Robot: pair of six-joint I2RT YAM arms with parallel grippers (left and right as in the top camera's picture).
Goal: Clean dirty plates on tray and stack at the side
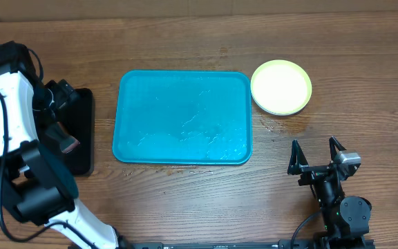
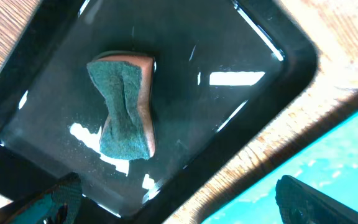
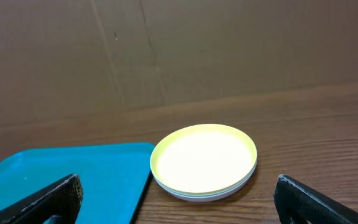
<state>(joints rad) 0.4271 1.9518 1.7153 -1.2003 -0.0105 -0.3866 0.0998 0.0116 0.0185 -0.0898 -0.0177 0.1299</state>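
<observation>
You will find the large teal-blue rectangular plastic tray (image 1: 182, 117) lying mid-table with wet streaks on its floor and no plate on it. The round plastic plates (image 1: 280, 86) sit stacked on the wooden table (image 1: 185, 41) just beside the tray's far right corner. Only the yellow-green top plate shows its face. From the right wrist view you can make out a paler rim or two beneath it, but how many plates lie in the stack is hard to tell. Your right gripper (image 1: 315, 153) stands spread wide and holds nothing, on the near side of the stack and well apart from it. Its wrist view cuts off all but the two dark fingertips (image 3: 61, 196) at the bottom corners. Your left gripper (image 2: 179, 208) hangs over the small black rectangular tray (image 2: 253, 31), also wide open and empty. A green-faced sponge with a pink body (image 2: 124, 106) lies loose and pinched at the middle on that tray's wet floor. From overhead, the left arm hides most of the black tray, and the gripper itself reads only as a dark mass there.
</observation>
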